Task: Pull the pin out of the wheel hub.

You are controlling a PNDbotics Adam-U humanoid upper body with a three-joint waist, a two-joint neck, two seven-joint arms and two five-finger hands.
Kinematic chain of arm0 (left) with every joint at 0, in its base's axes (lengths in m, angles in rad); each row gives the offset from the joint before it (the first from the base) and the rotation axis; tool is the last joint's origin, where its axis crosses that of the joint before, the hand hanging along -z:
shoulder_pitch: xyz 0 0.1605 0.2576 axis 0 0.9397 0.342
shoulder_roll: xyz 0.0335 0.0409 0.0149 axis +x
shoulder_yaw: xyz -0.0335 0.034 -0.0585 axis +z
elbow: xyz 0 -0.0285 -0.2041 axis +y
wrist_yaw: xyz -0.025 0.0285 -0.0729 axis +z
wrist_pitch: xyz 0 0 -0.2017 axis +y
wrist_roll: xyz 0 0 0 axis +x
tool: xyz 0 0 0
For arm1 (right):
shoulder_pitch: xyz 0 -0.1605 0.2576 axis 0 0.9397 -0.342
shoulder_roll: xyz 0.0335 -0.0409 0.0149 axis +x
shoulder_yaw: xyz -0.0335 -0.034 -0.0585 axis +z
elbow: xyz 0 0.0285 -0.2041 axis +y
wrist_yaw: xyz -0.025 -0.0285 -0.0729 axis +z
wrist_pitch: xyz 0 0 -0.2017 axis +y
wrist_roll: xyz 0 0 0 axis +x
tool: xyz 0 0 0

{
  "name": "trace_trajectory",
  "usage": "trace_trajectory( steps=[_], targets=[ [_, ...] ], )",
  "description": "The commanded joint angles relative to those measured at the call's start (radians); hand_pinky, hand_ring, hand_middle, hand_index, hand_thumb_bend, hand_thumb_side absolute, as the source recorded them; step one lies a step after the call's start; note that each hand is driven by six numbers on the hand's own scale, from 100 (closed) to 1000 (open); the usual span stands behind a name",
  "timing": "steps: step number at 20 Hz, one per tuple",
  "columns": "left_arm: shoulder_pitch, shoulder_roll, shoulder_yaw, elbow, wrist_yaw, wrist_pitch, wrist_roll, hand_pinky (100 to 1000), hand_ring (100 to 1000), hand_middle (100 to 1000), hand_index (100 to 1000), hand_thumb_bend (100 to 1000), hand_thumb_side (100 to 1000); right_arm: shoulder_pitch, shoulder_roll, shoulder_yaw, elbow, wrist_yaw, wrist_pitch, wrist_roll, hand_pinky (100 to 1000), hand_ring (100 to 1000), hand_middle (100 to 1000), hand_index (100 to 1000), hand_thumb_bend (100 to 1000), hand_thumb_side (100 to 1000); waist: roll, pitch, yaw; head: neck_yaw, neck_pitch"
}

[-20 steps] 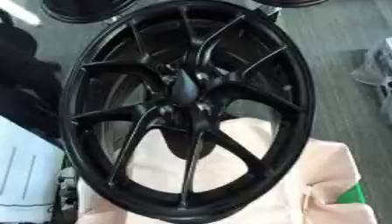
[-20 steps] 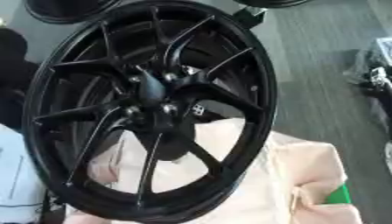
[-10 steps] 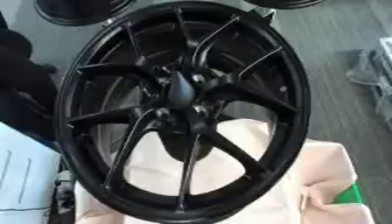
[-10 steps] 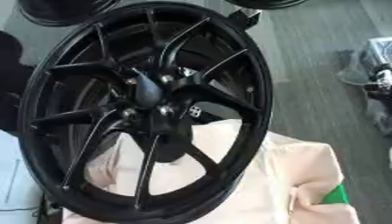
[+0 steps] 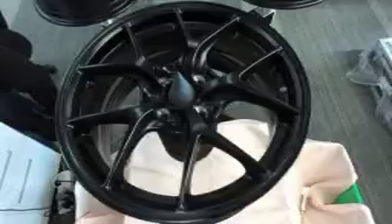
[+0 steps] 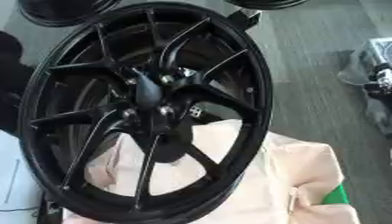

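A large black multi-spoke wheel stands tilted on a cream cloth and fills most of both views. From the middle of its hub a dark tapered pin sticks out toward me, with small bolt holes around it. The pin shows in the right eye view too, at the hub centre. Neither of my hands shows in either view, and nothing touches the pin.
More black wheels lie at the top edge on grey floor. A white panel and a dark shape sit at the left. A green piece pokes from the cloth; a clear bag with dark parts lies at the right.
The whole picture has shifted slightly, so the camera moved. The wheel and pin stand as before, and no hand has come into view.
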Motion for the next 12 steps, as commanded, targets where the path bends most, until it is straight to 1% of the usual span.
trace_trajectory(
  steps=[1,2,3,4,5,7,8,10,12],
  targets=[
    [-0.005,0.037,0.018,-0.004,0.000,-0.021,0.007,754,808,766,857,647,646,-0.002,-0.025,-0.005,-0.013,0.001,-0.003,0.006,721,675,636,745,100,686,0.000,-0.021,0.002,0.000,-0.013],
    [-0.003,0.036,0.016,-0.010,-0.006,-0.018,0.008,754,808,766,856,635,641,-0.002,-0.026,-0.006,-0.013,0.001,-0.003,0.006,721,675,636,745,100,685,0.000,-0.021,0.002,0.000,-0.013],
    [-0.003,0.033,0.016,-0.020,-0.009,-0.017,0.009,748,807,764,851,586,654,-0.002,-0.025,-0.006,-0.014,0.001,-0.003,0.007,721,675,637,745,100,684,0.000,-0.021,0.002,-0.001,-0.014],
    [-0.003,0.029,0.019,-0.030,-0.006,-0.013,0.013,739,802,758,839,518,651,-0.002,-0.025,-0.006,-0.014,0.001,-0.004,0.007,722,675,637,745,100,683,-0.001,-0.021,0.002,-0.002,-0.014],
    [-0.005,0.025,0.023,-0.042,0.000,-0.007,0.023,735,802,756,834,489,645,-0.002,-0.025,-0.006,-0.014,0.000,-0.004,0.006,722,675,637,745,100,683,-0.002,-0.021,0.002,-0.002,-0.015],
    [-0.014,0.006,0.037,-0.082,0.025,0.000,0.052,703,789,740,809,367,618,-0.001,-0.024,-0.007,-0.015,0.000,-0.005,0.005,721,675,637,745,100,682,-0.003,-0.022,0.003,-0.001,-0.013],
    [-0.019,-0.009,0.046,-0.107,0.041,0.001,0.068,697,785,736,803,354,616,0.000,-0.023,-0.007,-0.014,-0.001,-0.005,0.005,721,675,637,745,100,683,-0.003,-0.022,0.004,0.000,-0.012],
    [-0.029,-0.047,0.060,-0.161,0.074,-0.003,0.103,655,762,702,757,286,624,0.001,-0.021,-0.005,-0.014,-0.001,-0.005,0.006,721,675,637,744,100,684,-0.006,-0.022,0.005,0.006,-0.010],
    [-0.033,-0.103,0.063,-0.222,0.112,-0.003,0.141,642,755,692,741,260,643,-0.001,-0.018,-0.003,-0.014,-0.002,-0.005,0.007,721,675,636,744,100,683,-0.010,-0.021,0.003,0.011,-0.011]
  ],
)
